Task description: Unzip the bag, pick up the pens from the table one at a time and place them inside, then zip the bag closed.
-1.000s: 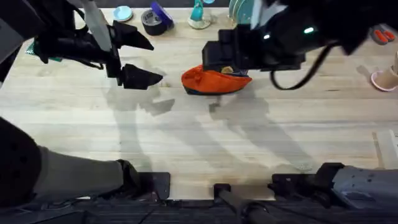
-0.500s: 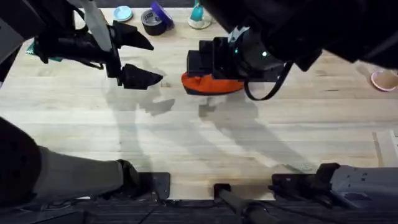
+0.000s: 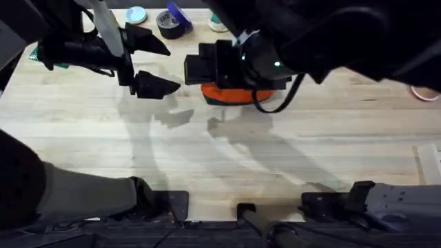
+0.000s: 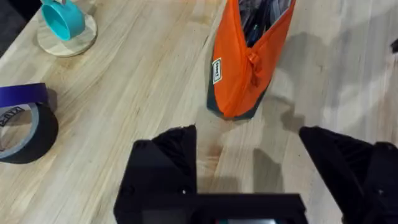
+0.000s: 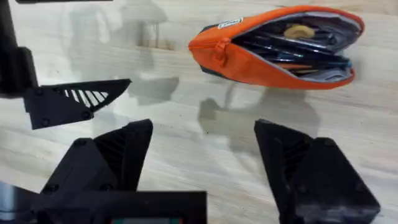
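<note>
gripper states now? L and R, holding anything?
Left tool: open, empty, short of the bag.
Right tool: open, empty, beside the open bag.

The bag [image 5: 261, 53] is soft matt orange cloth, the tabletop [image 3: 227, 148] smooth pale wood, the tape [image 4: 22, 127] glossy.

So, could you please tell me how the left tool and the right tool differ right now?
The left tool sits left of the bag, apart from it, while the right tool overlaps the bag's left end in the overhead view. The left tool's camera faces the bag's narrow end, and the right tool's camera faces its open mouth. Both tools are open and empty.
</note>
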Tool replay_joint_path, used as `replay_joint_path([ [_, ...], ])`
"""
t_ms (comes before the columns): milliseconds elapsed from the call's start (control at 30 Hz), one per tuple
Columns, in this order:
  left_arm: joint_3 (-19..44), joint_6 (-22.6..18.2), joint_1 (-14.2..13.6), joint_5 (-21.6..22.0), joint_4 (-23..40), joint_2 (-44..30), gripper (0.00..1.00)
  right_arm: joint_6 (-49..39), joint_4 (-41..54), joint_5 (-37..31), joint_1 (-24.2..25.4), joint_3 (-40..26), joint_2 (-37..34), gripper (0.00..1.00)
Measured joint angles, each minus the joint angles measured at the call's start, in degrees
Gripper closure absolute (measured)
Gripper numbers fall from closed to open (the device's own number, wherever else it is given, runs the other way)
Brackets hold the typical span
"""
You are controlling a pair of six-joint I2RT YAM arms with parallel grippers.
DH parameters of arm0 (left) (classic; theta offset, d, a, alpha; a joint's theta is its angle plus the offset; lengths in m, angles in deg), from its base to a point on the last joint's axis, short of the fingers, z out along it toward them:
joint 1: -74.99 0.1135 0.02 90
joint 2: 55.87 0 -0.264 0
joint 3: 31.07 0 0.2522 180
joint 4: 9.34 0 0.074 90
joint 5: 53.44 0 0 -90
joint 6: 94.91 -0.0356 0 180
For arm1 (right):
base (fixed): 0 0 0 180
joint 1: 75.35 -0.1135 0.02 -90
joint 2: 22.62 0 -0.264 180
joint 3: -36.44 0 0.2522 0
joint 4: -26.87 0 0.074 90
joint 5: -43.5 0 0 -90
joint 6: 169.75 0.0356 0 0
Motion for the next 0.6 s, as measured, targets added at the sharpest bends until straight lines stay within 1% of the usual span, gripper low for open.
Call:
replay_joint_path([
  [600, 0.00, 0.00, 0.00, 0.00, 0.00, 0.00, 0.006, -0.49, -2.81, 1.92, 0.00, -0.03, -7.49, 0.016],
])
